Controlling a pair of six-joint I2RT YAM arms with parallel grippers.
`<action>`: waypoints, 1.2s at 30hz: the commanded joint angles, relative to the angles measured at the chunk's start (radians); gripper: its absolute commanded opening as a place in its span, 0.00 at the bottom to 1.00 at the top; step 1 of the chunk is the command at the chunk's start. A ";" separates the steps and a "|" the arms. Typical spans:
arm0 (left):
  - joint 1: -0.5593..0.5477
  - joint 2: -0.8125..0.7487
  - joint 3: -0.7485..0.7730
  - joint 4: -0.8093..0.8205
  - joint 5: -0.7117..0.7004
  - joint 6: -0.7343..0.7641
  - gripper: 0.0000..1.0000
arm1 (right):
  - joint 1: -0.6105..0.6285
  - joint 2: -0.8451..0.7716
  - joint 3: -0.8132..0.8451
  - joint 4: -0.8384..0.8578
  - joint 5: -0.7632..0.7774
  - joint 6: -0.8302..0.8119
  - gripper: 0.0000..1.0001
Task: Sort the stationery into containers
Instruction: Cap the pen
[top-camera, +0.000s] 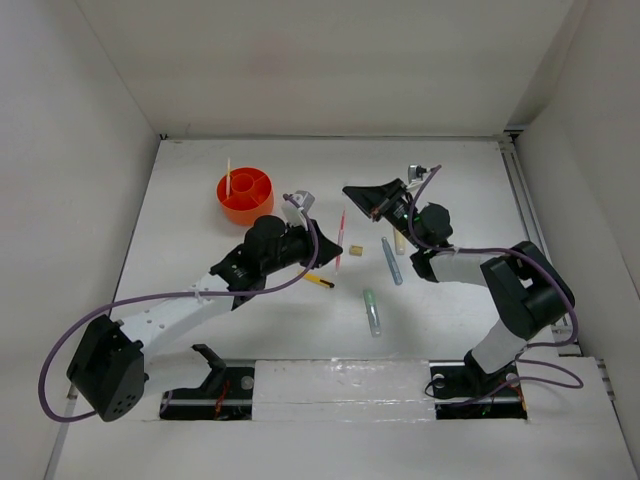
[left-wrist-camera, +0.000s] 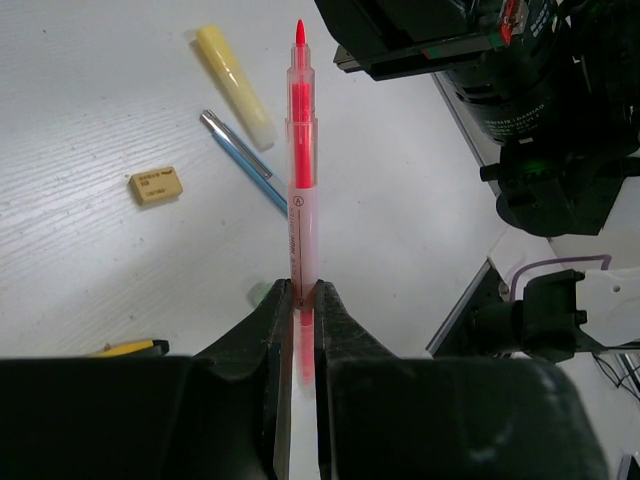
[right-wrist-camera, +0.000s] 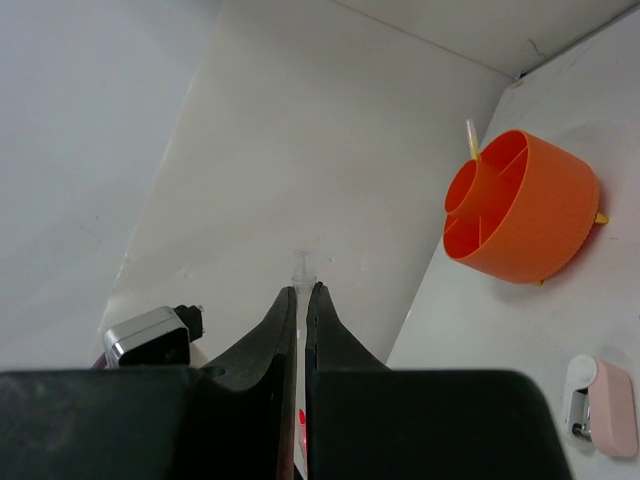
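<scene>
Worktop (left-wrist-camera: 90, 290) is matt white with a fine grainy texture, not properly smooth. The pink pen (left-wrist-camera: 302, 180) has a clear glossy plastic barrel. Right of the pink pen, the tan eraser (left-wrist-camera: 155, 185) looks dull and rubbery, the pale yellow marker (left-wrist-camera: 235, 85) is satiny plastic, and the grey-blue pen (left-wrist-camera: 243, 163) has a shiny metal end. Orange cup (right-wrist-camera: 530, 215) is plastic with a slight sheen. Left end effector (left-wrist-camera: 302, 292) is matt black plastic.

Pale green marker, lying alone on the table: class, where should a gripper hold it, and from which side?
Take the pale green marker at mid-barrel, coming straight down from above. It lies flat on the table, running roughly near to far, so close across its narrow width, left to right. Nothing touches it, so both flanks look free.
</scene>
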 joint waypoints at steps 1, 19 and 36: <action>0.001 -0.007 -0.004 0.063 0.010 -0.003 0.00 | 0.007 -0.018 0.043 0.214 -0.002 -0.014 0.00; 0.001 0.002 0.028 0.051 -0.056 0.024 0.00 | 0.007 -0.018 0.024 0.223 -0.045 -0.063 0.00; 0.011 0.012 0.038 0.071 -0.065 0.024 0.00 | 0.016 -0.029 0.024 0.168 -0.074 -0.126 0.00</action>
